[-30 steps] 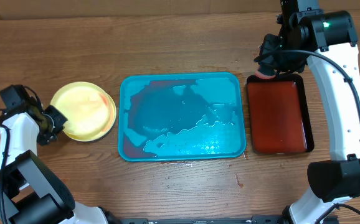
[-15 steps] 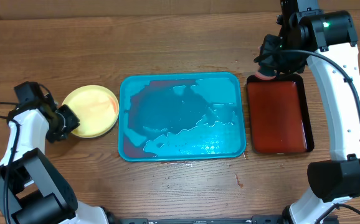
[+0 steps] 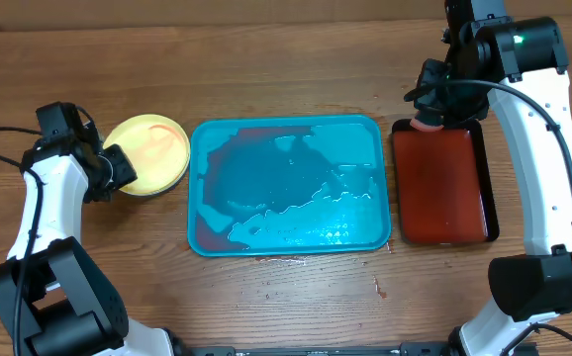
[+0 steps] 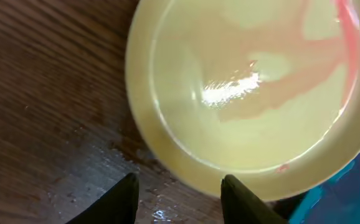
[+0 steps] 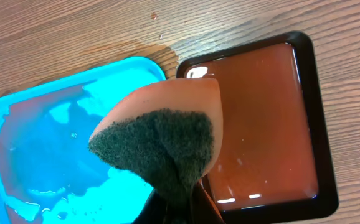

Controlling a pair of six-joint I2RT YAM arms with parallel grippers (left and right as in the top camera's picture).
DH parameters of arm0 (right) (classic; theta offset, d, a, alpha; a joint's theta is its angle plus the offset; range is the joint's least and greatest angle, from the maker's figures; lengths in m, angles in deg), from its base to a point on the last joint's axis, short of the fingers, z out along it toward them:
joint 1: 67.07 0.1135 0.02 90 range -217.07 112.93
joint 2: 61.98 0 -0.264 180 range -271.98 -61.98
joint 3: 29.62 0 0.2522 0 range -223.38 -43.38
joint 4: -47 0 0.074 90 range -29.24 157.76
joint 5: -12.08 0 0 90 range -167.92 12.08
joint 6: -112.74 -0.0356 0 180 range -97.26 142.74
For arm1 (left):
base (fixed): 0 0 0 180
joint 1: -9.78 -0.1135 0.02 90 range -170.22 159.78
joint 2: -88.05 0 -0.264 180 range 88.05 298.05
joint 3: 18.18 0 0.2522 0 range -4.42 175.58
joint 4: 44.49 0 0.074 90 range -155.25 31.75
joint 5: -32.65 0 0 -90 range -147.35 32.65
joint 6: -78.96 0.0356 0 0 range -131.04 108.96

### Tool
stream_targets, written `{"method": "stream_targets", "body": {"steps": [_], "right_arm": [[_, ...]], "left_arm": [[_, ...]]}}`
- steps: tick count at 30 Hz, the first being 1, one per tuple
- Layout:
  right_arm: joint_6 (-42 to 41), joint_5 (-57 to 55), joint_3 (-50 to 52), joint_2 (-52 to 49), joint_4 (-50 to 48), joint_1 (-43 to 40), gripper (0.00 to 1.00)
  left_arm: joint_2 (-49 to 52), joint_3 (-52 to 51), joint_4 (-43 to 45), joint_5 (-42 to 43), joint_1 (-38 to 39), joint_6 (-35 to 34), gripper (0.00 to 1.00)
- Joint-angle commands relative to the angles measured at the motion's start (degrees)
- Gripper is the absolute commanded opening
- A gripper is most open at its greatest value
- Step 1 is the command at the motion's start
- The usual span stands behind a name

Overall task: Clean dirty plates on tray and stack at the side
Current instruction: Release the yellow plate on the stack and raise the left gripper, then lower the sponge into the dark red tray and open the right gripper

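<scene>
Yellow plate (image 4: pixel 248 87) just ahead of L gripper (image 4: pixel 179 188), spread apart; R gripper (image 5: pixel 181 205) clamps sponge (image 5: pixel 161 137).

Overhead faces straight down, the tray (image 3: pixel 288 186) centred; left wrist peers close at the yellow plate, right wrist, farther off, at the tray's right edge.

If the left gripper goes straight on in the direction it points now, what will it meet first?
Most likely the near rim of the pale yellow plate, right ahead of the open left gripper; the turquoise tray lies beyond. Its height against the rim is unclear.
</scene>
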Motion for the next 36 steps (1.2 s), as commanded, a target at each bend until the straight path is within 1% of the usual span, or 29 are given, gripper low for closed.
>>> {"method": "stream_targets", "body": {"steps": [1, 4, 6, 10, 13, 15, 20, 22, 27, 32, 34, 35, 36], "right_arm": [[0.4, -0.7, -1.0, 1.6, -0.2, -0.3, 0.04], [0.4, -0.8, -1.0, 1.6, -0.2, -0.3, 0.04], [0.4, -0.9, -1.0, 1.6, 0.1, -0.3, 0.04], [0.4, -2.8, -0.3, 1.6, 0.7, -0.7, 0.04], [0.3, -3.1, 1.9, 1.6, 0.8, -2.3, 0.04], [0.3, -3.1, 4.9, 1.6, 0.4, -4.4, 0.04], [0.6, -3.1, 13.1, 1.6, -3.8, -8.8, 0.04], [3.7, -2.6, 17.6, 1.6, -7.4, -10.3, 0.04], [14.3, 1.5, 29.7, 1.4, -17.7, -12.3, 0.04], [15.9, 1.9, 40.6, 1.4, -26.5, -12.5, 0.04], [19.1, 1.9, 43.8, 1.4, -29.7, -12.5, 0.04], [20.6, 1.9, 45.3, 1.4, -31.5, -12.5, 0.04], [21.6, 1.9, 46.4, 1.4, -32.7, -12.5, 0.04]], "left_arm": [[-0.8, 1.0, -0.2, -4.2, 0.0, 1.5, 0.46], [-0.8, 1.0, 0.1, -3.8, 0.1, 1.5, 0.47], [-0.8, 1.0, 0.4, -2.0, 0.9, 1.6, 0.48], [-0.9, 1.7, 1.4, 2.6, 4.7, 6.3, 0.51], [-0.9, 3.6, 1.4, 3.1, 8.9, 7.6, 0.55], [-0.9, 5.7, 1.4, 3.6, 13.0, 7.7, 0.59], [-0.9, 9.1, 2.4, 5.0, 20.4, 7.9, 0.60], [-0.9, 9.4, 3.5, 5.0, 22.9, 8.0, 0.63], [-0.7, 9.4, 5.6, 5.0, 28.1, 9.7, 0.72], [-0.7, 9.4, 6.8, 4.5, 30.3, 11.4, 0.81], [-0.7, 9.4, 7.0, 4.5, 30.4, 11.3, 0.91], [-0.7, 9.4, 7.1, 4.5, 30.4, 11.3, 0.97], [-0.7, 9.4, 7.0, 4.5, 30.4, 11.4, 1.00]]}}
